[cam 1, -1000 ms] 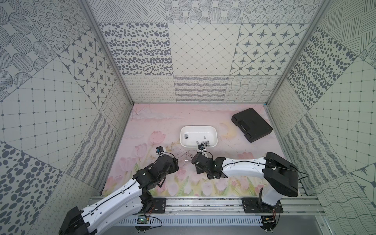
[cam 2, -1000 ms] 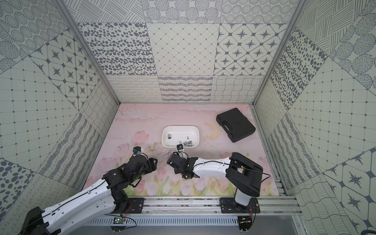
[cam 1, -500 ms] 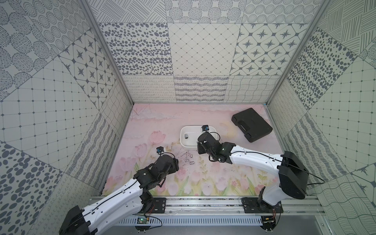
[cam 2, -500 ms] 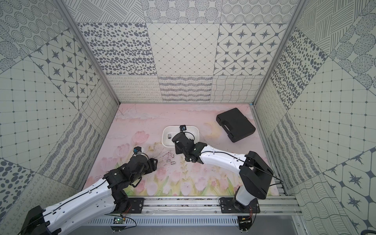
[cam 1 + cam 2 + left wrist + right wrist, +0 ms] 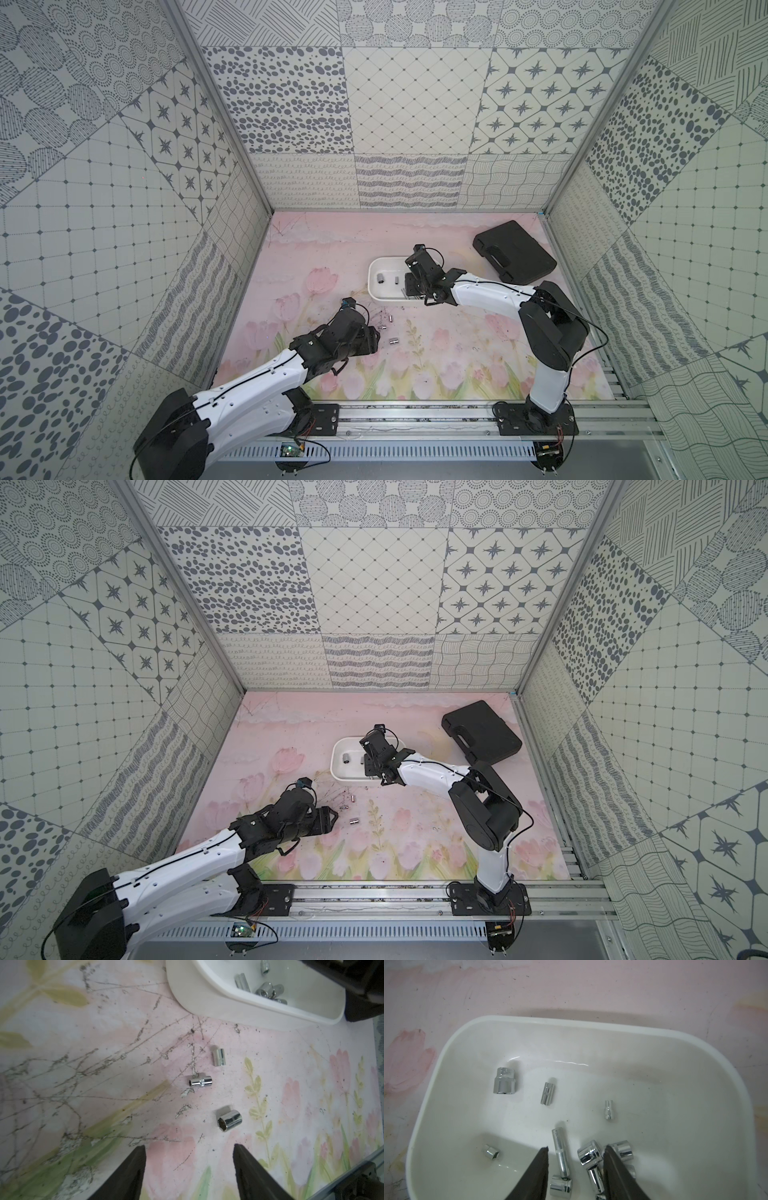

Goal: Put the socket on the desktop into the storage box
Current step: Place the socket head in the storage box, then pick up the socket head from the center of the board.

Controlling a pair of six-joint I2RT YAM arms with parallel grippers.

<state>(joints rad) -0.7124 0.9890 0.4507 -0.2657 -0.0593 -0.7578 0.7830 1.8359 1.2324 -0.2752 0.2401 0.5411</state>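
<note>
Both top views – three loose sockets point(image 5: 393, 341) on the mat point(image 5: 457, 357), near the storage box point(image 5: 388, 293) but outside it. Left wrist: left gripper point(image 5: 189, 1147) spread wide, empty, just short of the nearest one. Right wrist: right gripper point(image 5: 576, 1147) parted above the box – nothing pinched, boxed sockets point(image 5: 504, 1083) underneath.

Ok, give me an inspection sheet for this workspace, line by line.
Surface: pink floral mat, scuffed with dark scratches.
Job's things: white storage box holds several sockets; three loose sockets lie on the mat outside it.
Clutter: closed black case at the far right.
Claws: left claw open, empty, near the loose sockets; right claw open above the box, gripping nothing.
Cables: black cables run along both arms.
Surroundings: patterned wall panels on three sides, metal rail in front.
</note>
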